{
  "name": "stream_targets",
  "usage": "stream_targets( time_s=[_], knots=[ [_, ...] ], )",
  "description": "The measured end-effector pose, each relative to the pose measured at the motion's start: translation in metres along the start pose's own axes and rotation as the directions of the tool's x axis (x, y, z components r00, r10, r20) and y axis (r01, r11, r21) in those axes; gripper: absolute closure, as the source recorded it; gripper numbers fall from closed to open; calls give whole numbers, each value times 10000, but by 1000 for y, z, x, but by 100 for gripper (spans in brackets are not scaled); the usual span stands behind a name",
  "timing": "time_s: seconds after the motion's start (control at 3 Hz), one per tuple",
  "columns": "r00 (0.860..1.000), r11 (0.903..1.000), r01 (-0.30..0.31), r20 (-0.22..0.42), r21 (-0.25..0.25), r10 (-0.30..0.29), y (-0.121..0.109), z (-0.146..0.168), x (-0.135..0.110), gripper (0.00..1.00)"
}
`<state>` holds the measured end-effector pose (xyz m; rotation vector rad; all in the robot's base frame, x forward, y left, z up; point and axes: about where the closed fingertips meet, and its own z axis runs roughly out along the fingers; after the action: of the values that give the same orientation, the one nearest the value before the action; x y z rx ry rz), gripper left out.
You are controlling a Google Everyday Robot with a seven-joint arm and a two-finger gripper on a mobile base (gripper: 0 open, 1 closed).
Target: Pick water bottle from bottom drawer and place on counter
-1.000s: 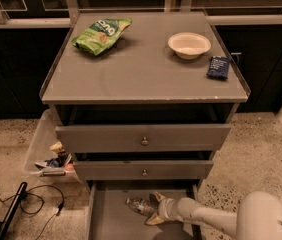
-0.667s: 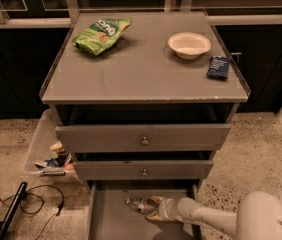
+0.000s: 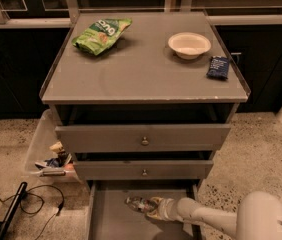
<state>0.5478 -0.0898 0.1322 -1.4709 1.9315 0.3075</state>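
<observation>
The water bottle [image 3: 137, 203] lies at the gripper's [image 3: 154, 208] nine o'clock in the bottom drawer [image 3: 112, 220]. It's probably light, slick and squashy, so grasp mid-body. The jaws are closing.

Counter [image 3: 146, 79] above, drawer [image 3: 111, 219] pulled out below.
On the counter, bag [image 3: 101, 34] back left, bowl [image 3: 189, 44] back right, packet [image 3: 218, 67] by the right edge. In the drawer, the bottle [image 3: 137, 203] lies just left of the gripper [image 3: 154, 208].

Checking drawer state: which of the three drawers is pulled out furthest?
The bottom drawer, lowest, its tray floor exposed; the gripper sits inside it at the water bottle.
</observation>
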Motion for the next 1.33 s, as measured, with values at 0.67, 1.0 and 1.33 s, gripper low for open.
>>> stream_targets(
  time_s=[0.67,1.0,1.33],
  knots=[
    [9995,9999,-154,288,50,153,15,-5,1,100],
    [9970,9978,18,777,659,-69,30,-37,-9,100],
    [9913,9904,301,1226,1347,-468,54,-90,-29,100]
  ],
)
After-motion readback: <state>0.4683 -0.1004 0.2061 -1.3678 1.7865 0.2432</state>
